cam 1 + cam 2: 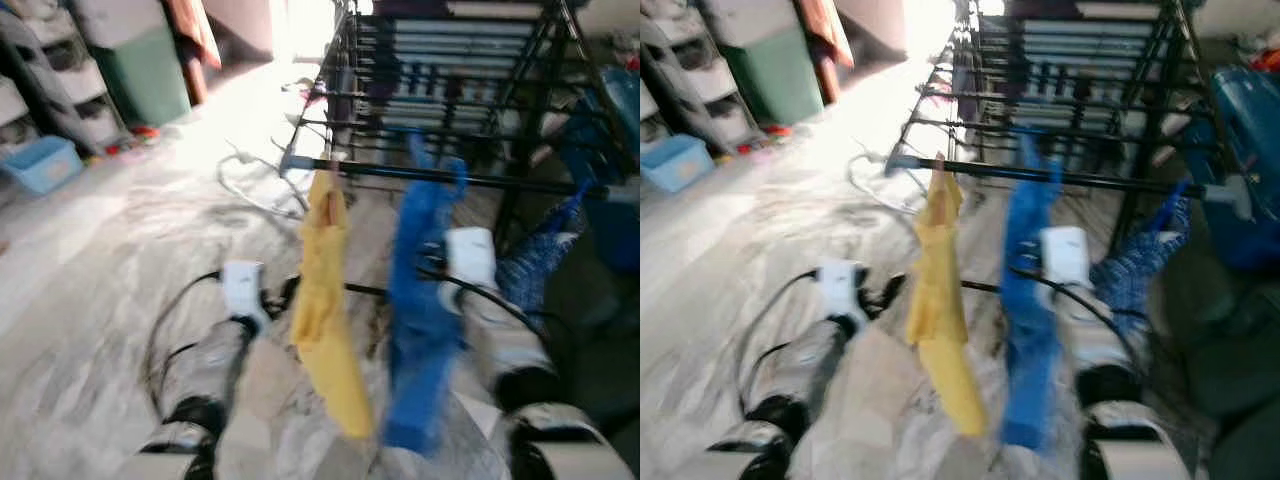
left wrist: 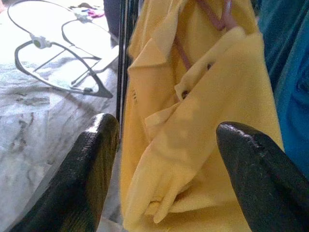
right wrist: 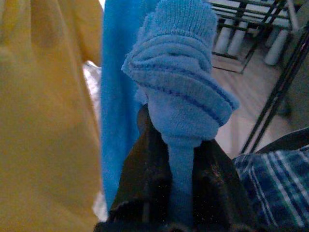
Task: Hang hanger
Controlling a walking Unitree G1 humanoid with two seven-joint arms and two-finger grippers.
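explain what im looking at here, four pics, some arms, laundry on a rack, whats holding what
This is a walking humanoid robot with two silver arms, each ending in two black fingers. The two wide, blurry pictures come from cameras on its head, looking down; the close-ups come from a camera on each wrist.

Ahead stands a black drying rack on a marble floor. A yellow garment and a blue garment hang from its front bar. A tubular frame lies on the floor beyond.

The left gripper is open, its fingers in front of the yellow garment, not closed on it. The right gripper is shut on a blue knitted piece, pinched between its fingers.
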